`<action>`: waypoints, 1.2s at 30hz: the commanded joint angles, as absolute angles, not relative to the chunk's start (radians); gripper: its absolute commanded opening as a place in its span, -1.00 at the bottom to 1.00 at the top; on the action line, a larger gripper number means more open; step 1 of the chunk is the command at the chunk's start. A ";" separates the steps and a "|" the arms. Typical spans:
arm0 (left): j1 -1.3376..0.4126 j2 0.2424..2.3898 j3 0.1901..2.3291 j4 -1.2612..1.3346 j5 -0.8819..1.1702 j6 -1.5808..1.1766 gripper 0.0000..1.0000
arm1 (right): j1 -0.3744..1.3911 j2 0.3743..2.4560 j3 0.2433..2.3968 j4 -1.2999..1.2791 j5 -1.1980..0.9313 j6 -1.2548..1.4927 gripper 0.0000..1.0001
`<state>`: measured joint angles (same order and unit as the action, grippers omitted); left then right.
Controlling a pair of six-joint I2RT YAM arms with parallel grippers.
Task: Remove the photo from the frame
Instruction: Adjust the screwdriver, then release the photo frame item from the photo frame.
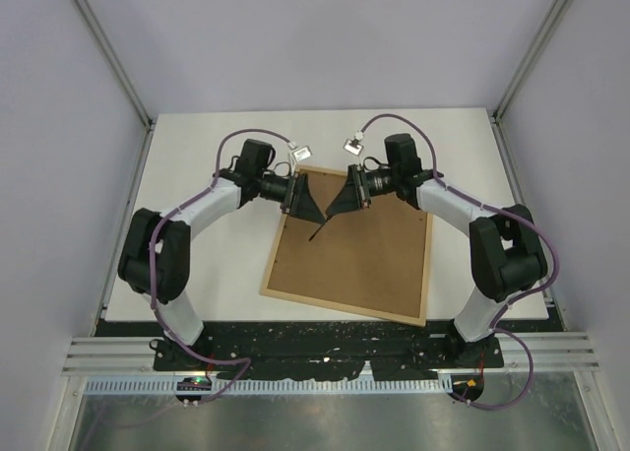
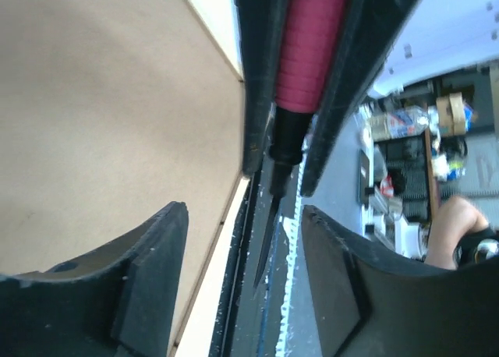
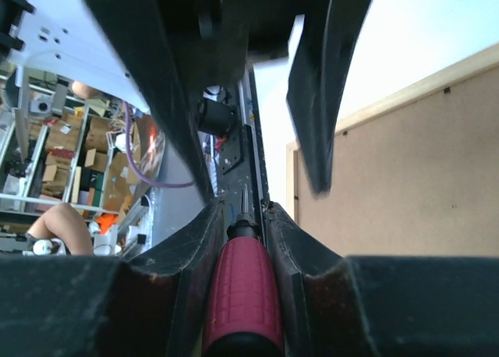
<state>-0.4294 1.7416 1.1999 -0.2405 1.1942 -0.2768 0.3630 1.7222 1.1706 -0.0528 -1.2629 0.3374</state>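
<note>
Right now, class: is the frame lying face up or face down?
Face down. The frame lies flat on the table, its brown back uppermost; the front is hidden.

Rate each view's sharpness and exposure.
Top external: sharp, evenly lit across the wooden picture frame with brown fibreboard back. Left wrist: soft throughout, red-handled screwdriver blurred. Right wrist: screwdriver handle fairly crisp, upper-right corner washed out to white.

My left arm (image 1: 202,210) and right arm (image 1: 448,205) are reaching inward, wrists facing; left fingers (image 2: 152,287) are standing apart, right fingers (image 3: 191,256) are clamping a screwdriver (image 3: 243,295).
</note>
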 commanded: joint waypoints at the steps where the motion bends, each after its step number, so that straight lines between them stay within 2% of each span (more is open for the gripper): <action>1: -0.318 1.669 1.246 -0.334 1.076 -0.184 0.41 | 0.347 1.635 1.076 0.183 -1.177 0.388 -0.84; 3: -0.279 1.664 1.247 -0.388 0.975 -0.155 0.56 | 0.334 1.635 1.016 0.333 -1.126 0.475 -0.84; 7: -0.244 1.680 1.238 -0.508 0.729 -0.098 0.64 | 0.337 1.677 0.931 0.585 -0.968 0.620 -0.84; 12: -0.235 1.701 1.183 -0.526 0.576 -0.095 0.64 | 0.350 1.793 0.956 0.659 -0.809 0.661 -0.85; 18: -0.230 1.769 1.143 -0.540 0.532 -0.106 0.63 | 0.387 1.948 1.046 0.661 -0.710 0.715 -0.85; 23: -0.225 1.801 1.131 -0.545 0.563 -0.110 0.47 | 0.406 2.063 1.109 0.690 -0.724 0.756 -0.85; 36: -0.226 1.876 1.086 -0.511 0.652 -0.178 0.06 | 0.423 2.118 1.072 0.773 -0.787 0.795 -0.85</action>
